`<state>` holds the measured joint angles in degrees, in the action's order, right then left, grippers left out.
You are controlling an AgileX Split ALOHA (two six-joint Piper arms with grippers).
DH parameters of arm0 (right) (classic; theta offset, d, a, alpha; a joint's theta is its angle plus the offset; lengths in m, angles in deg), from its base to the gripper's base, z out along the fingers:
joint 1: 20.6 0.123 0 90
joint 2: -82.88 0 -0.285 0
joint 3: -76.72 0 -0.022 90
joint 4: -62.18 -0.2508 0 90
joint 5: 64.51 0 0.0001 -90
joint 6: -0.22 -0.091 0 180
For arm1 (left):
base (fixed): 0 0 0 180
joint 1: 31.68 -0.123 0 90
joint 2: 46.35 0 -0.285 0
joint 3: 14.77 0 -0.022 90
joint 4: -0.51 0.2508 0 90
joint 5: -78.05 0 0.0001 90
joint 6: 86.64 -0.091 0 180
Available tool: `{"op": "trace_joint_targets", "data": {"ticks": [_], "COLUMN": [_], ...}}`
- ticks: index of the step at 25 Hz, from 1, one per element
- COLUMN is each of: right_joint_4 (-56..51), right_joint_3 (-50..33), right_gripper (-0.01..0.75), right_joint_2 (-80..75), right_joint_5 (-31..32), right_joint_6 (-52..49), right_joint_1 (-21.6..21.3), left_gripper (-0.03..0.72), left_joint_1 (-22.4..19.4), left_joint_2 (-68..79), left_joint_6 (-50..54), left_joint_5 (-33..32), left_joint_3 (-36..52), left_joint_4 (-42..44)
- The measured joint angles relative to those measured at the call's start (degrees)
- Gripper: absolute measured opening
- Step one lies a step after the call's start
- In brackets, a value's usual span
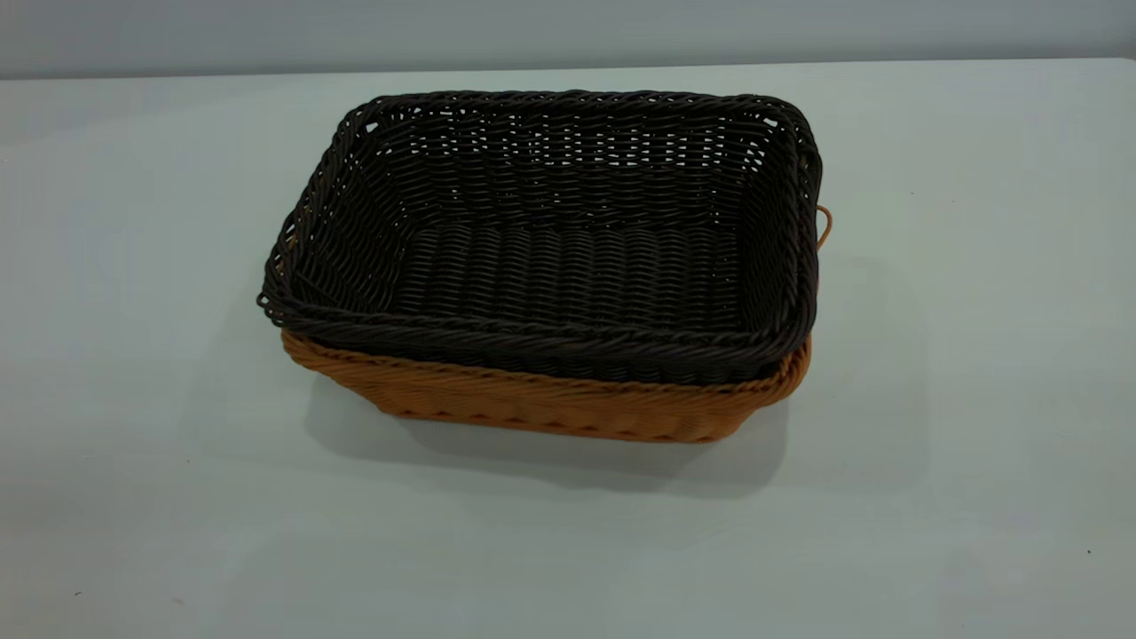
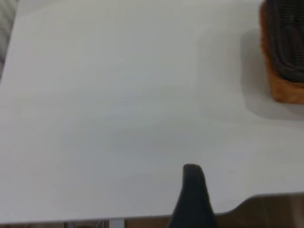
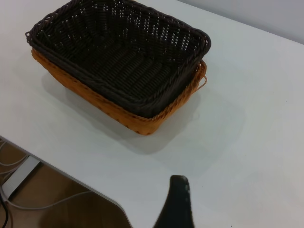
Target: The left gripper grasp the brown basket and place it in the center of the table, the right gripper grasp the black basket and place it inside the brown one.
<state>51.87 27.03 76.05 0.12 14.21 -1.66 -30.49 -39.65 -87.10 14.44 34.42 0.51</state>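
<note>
The black basket (image 1: pixel 568 240) sits nested inside the brown basket (image 1: pixel 550 404) near the middle of the table (image 1: pixel 133 355). Only the brown basket's lower wall and one loop handle show under the black rim. In the right wrist view the nested black basket (image 3: pixel 118 52) and brown basket (image 3: pixel 118 114) lie well ahead of my right gripper (image 3: pixel 175 204), which holds nothing. In the left wrist view a corner of the brown basket (image 2: pixel 285 88) shows far from my left gripper (image 2: pixel 192 199), which holds nothing. Neither gripper shows in the exterior view.
The table's near edge (image 3: pixel 71 175) with cables and a white support below it shows in the right wrist view. The table edge (image 2: pixel 142 218) lies far below the left gripper. A grey wall (image 1: pixel 568 31) runs behind the table.
</note>
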Motion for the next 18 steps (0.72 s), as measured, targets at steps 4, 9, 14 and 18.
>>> {"op": "trace_joint_targets", "data": {"ticks": [4, 9, 14, 18], "right_joint_4": [0.0, 0.0, 0.0, 0.0], "right_joint_3": [0.0, 0.0, 0.0, 0.0], "right_gripper": [0.572, 0.572, 0.572, 0.572], "right_joint_2": [0.0, 0.0, 0.0, 0.0], "right_joint_5": [0.0, 0.0, 0.0, 0.0], "right_joint_6": [0.0, 0.0, 0.0, 0.0], "right_joint_1": [0.0, 0.0, 0.0, -0.5], "left_gripper": [0.519, 0.519, 0.519, 0.519], "left_joint_1": [0.0, 0.0, 0.0, 0.0], "left_joint_2": [0.0, 0.0, 0.0, 0.0], "left_joint_6": [2.4, 2.7, 2.7, 2.7], "left_joint_5": [0.0, 0.0, 0.0, 0.0], "left_joint_3": [0.0, 0.0, 0.0, 0.0], "left_joint_4": [1.1, 1.1, 1.1, 1.2]}}
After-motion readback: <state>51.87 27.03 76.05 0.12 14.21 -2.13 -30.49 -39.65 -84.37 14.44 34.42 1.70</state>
